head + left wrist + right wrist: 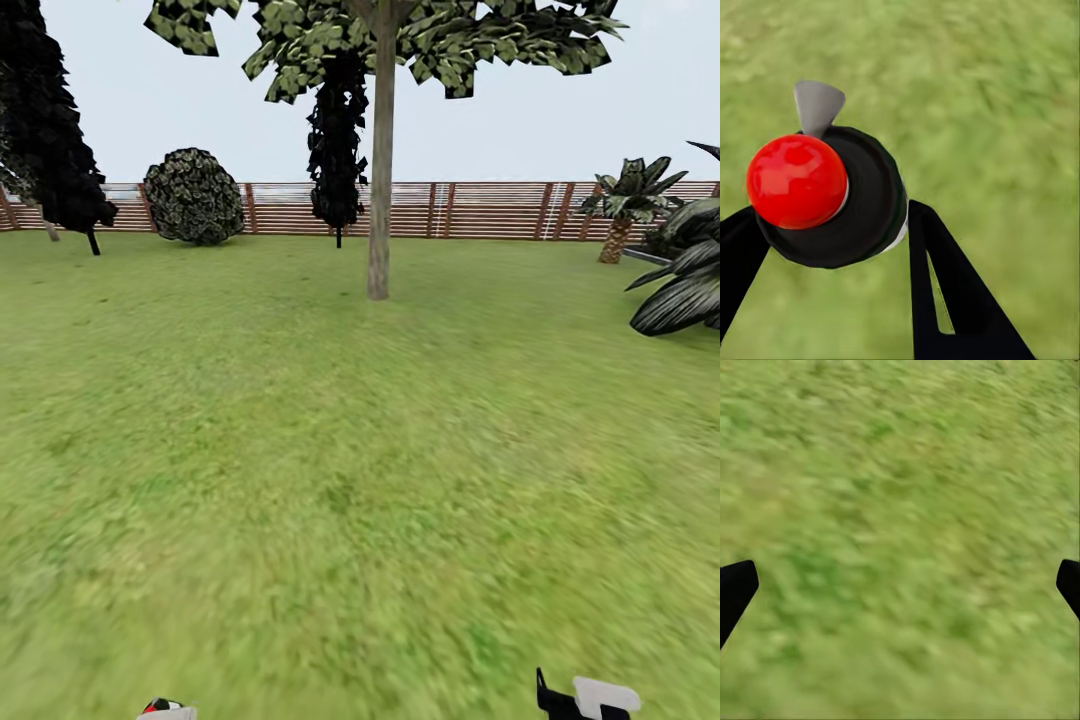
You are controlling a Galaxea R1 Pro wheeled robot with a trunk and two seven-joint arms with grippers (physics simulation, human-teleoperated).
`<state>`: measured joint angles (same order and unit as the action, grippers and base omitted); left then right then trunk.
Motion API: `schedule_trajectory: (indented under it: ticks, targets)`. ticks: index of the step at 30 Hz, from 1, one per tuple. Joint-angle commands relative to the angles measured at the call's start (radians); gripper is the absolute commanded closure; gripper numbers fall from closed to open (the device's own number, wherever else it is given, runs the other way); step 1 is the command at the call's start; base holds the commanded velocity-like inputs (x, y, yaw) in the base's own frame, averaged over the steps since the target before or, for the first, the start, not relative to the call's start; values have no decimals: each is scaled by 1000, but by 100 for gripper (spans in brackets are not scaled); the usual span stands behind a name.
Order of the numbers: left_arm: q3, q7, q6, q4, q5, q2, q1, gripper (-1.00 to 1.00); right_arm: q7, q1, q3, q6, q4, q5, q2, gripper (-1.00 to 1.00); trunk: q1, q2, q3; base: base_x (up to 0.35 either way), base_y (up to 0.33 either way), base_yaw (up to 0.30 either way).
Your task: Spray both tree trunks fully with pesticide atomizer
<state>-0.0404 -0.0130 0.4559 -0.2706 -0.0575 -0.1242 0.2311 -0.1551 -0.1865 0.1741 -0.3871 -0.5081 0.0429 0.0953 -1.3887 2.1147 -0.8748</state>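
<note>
Atomizer [832,199] pinched at black collar between left end effector [832,247] fingers, above grass [990,112]; likely light, rigid, smooth plastic, prone to slipping, best gripped below red cap; right end effector [900,585] spread wide, empty; tree trunk [380,200] well ahead.

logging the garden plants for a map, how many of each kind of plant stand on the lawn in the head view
Tall trees with a bare grey-tan trunk: 2
Narrow blackish cypress-like trees: 2
Round dark green bushes: 1
Short palms with a scaly brown trunk: 1
Dark broad-leaved plants at the right edge: 1
Total: 7
</note>
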Motion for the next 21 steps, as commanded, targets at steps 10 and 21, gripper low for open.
schedule_trajectory:
  ticks: [10, 21]
  targets:
    - [3, -10, 4, 1, -2, 0, 1, 100, -3, -1, 2, -3, 0, 5, 0, -100, 0, 0, -1, 337, 0, 0]
    - [4, -10, 4, 1, -2, 0, 1, 100, -3, -1, 2, -3, 0, 4, 0, -100, 0, 0, -1, 337, 0, 0]
